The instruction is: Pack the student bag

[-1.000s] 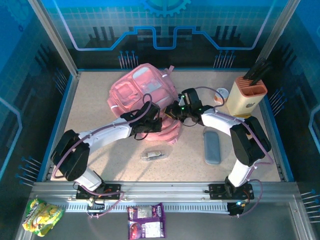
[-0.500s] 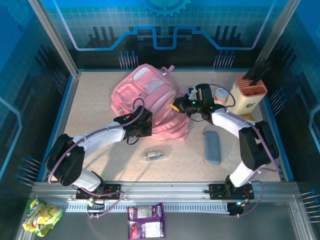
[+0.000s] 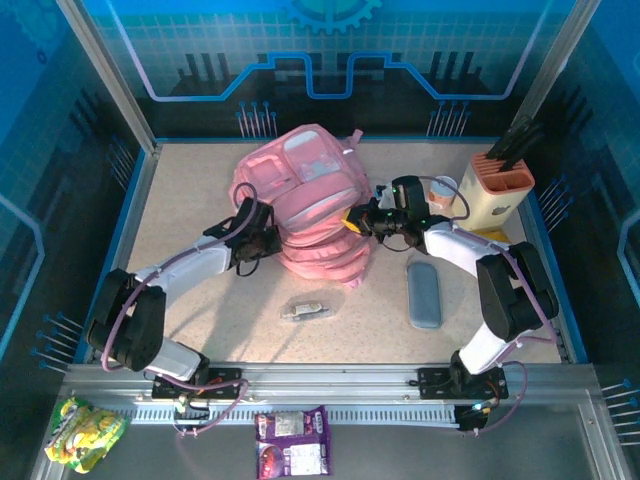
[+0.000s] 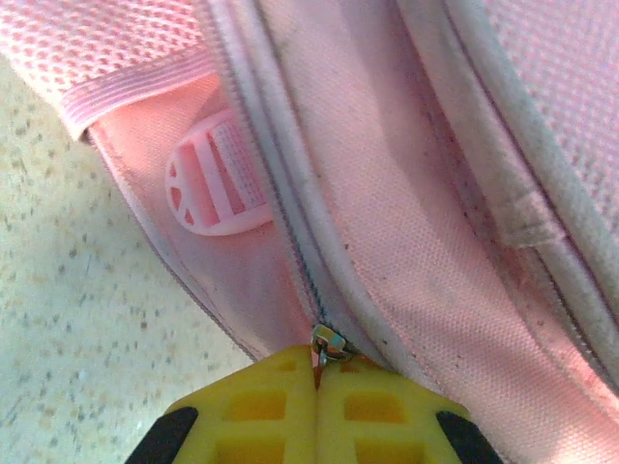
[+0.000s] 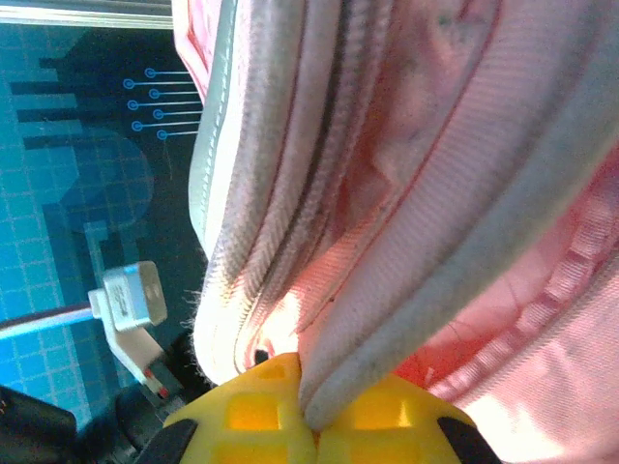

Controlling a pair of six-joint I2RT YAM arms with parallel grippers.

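Student bag (image 3: 300,200) lies on the desk (image 3: 200,300) toward the far edge, about midway between the left and right edges, as seen from above. My left gripper (image 3: 266,236) is against its left side and my right gripper (image 3: 356,218) against its right side. A grey case (image 3: 424,293) lies near the right edge, a small clear packet (image 3: 307,310) lies nearer the front edge, and a pen holder (image 3: 497,192) stands in the far right corner.

From my left wrist, my gripper is closed together, its yellow pads (image 4: 256,406) pinching the zipper pull (image 4: 329,344) on the bag's seam. A pink buckle (image 4: 218,184) sits beside the zip.

From my right wrist, my gripper is clamped on a folded edge of the bag, the pink fabric running down between the pads.
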